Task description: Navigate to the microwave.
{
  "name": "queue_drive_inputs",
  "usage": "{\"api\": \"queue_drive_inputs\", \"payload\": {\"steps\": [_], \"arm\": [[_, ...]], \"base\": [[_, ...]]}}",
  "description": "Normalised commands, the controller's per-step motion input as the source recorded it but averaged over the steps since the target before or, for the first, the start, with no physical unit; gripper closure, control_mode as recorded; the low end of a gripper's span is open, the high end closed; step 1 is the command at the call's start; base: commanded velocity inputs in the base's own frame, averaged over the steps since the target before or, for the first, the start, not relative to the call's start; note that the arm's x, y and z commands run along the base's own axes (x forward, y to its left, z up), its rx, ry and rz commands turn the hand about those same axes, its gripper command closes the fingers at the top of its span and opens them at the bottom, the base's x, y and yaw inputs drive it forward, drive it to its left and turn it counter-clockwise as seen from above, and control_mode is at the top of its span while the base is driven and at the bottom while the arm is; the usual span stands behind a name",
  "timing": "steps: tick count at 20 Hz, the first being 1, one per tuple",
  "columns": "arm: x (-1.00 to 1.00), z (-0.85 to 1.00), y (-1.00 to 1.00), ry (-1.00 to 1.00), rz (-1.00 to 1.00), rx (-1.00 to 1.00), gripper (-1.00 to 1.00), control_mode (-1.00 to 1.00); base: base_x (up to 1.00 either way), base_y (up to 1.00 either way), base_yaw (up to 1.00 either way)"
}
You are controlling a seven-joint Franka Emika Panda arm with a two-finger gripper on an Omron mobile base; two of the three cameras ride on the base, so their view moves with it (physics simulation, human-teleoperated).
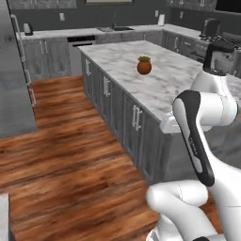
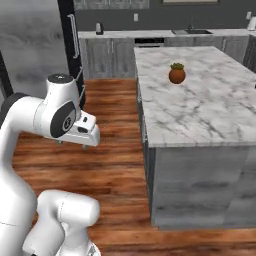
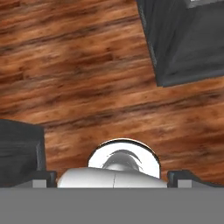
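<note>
Arm folded beside the island, over wood floor.
Finger tips sit far apart, jaws released, holding nothing (a small plant stands mid-worktop); microwave unseen.

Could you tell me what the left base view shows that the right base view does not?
Left base view: the side counter along the far right wall, with a dark appliance on it. Right base view: the island's near end panel, unobstructed. Both: the marble island top, the potted plant on it, the wooden floor and the back counter.
</note>
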Motion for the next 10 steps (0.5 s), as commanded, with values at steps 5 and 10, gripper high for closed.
{"api": "queue_drive_inputs", "payload": {"steps": [5, 10], "arm": [[0.0, 0.0, 0.0, 0.0, 0.0, 0.0, -1.0, 1.0], [0.0, 0.0, 0.0, 0.0, 0.0, 0.0, -1.0, 1.0]], "base": [[1.0, 0.38, 0.31], [1.0, 0.42, 0.24]]}}
